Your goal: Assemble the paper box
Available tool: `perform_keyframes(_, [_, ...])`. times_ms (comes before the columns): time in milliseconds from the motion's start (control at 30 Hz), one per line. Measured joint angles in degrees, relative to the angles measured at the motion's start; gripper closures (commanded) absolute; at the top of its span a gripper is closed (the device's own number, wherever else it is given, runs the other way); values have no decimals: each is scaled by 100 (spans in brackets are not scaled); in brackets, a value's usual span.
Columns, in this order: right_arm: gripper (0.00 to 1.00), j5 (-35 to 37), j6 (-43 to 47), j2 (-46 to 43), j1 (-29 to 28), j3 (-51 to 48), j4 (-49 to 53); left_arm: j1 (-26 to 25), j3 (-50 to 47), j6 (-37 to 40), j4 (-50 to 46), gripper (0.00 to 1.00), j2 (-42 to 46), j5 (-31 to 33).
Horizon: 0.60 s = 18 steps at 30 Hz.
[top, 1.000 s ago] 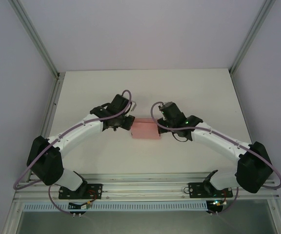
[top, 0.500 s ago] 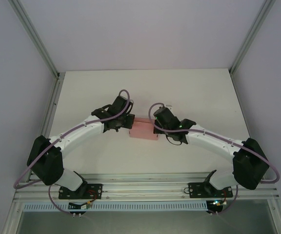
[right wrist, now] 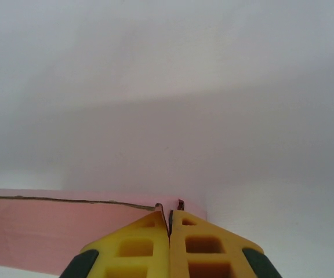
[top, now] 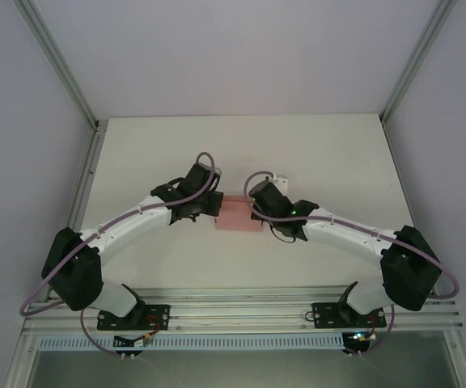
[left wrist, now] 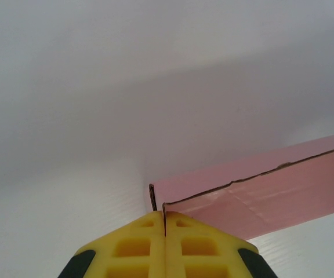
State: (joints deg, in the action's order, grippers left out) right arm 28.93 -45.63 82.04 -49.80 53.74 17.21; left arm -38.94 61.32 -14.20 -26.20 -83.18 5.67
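Note:
The paper box (top: 239, 215), a small flat salmon-pink box of thin card, is held above mid-table between the two arms. My left gripper (top: 215, 205) is at its left end. In the left wrist view its yellow fingers (left wrist: 138, 246) are shut, with the box's (left wrist: 271, 191) thin end wall running into the seam at the gripper's tip (left wrist: 164, 215). My right gripper (top: 257, 208) is at the box's right end. Its yellow fingers (right wrist: 204, 246) are shut at the tip (right wrist: 170, 215) on a card edge of the box (right wrist: 51, 231).
The white table (top: 241, 153) stretches behind the box to the pale back wall. Aluminium frame posts (top: 83, 121) stand at both back corners. A metal rail (top: 241, 303) with the arm bases runs along the near edge.
The right arm has turned its wrist and stays at the box's right end. The box has shifted slightly left. Both grippers stay shut.

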Motion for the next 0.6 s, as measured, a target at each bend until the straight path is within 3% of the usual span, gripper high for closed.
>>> perform_keyframes(600, [100, 568, 525, -212, -271, -1088, -1665, -144, -1259, -61, 1139, 100, 654, -111])
